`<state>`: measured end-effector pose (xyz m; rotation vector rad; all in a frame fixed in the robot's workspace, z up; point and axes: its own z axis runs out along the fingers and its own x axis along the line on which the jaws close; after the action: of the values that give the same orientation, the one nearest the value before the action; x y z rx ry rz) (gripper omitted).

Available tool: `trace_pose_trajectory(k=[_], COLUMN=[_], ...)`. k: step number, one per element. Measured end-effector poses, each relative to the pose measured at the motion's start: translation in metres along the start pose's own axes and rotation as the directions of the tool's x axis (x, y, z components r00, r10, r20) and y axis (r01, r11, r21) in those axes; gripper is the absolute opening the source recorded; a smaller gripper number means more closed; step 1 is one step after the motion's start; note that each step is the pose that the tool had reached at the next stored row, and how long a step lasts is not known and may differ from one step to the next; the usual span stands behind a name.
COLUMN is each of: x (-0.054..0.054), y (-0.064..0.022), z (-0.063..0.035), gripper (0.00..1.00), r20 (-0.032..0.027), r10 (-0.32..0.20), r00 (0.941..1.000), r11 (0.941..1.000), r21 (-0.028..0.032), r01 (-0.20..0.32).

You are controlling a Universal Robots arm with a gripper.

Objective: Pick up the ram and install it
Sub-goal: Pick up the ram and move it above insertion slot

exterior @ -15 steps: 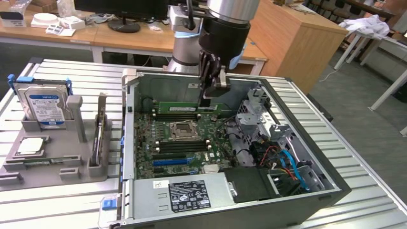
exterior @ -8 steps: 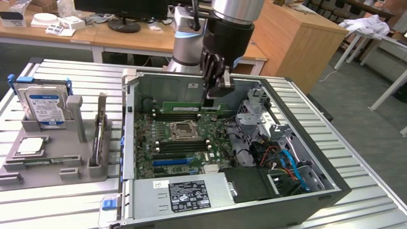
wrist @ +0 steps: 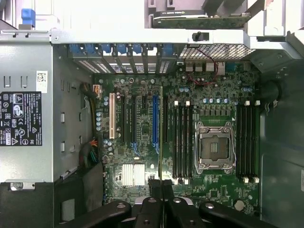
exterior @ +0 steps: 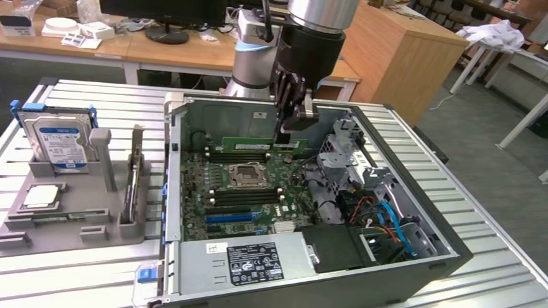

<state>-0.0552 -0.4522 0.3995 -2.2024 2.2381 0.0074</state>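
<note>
The ram [exterior: 248,145] is a thin green stick held on edge inside the open computer case [exterior: 176,192]. Its long axis runs level, from the exterior view's left to the exterior view's right. It sits high over the motherboard, above the strip between a blue card slot and the nearer memory slots [exterior: 244,156]. Its lower edge touches no slot.

In the wrist view the ram [wrist: 161,133] shows edge-on as a narrow line. It lies parallel to the dark memory slots [wrist: 183,142] and between them and a blue card slot [wrist: 155,118].

The gripper [exterior: 289,136] comes straight down from the arm and pinches the ram near its end on the exterior view's right. The wrist view shows the gripper [wrist: 161,186] with its fingers pressed against both faces of the stick.

The empty processor socket [exterior: 244,174] sits farther away than the ram, with more slots beyond it. A power supply [exterior: 253,260] with a white label fills the near end of the case.

Well apart, at the exterior view's left, a grey tray [exterior: 77,212] on the slatted table [exterior: 86,269] holds an upright hard drive [exterior: 60,138] and a flat silver processor chip [exterior: 41,196].
</note>
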Motion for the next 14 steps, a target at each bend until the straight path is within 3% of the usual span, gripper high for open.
trace_pose_trajectory(k=[14], x=[-0.0035], y=[0.0001], z=[0.0], gripper=[0.12], r20=[-0.0001], r10=[0.0], r00=[1.0], r11=[1.0], r21=[0.0003], r01=[0.0])
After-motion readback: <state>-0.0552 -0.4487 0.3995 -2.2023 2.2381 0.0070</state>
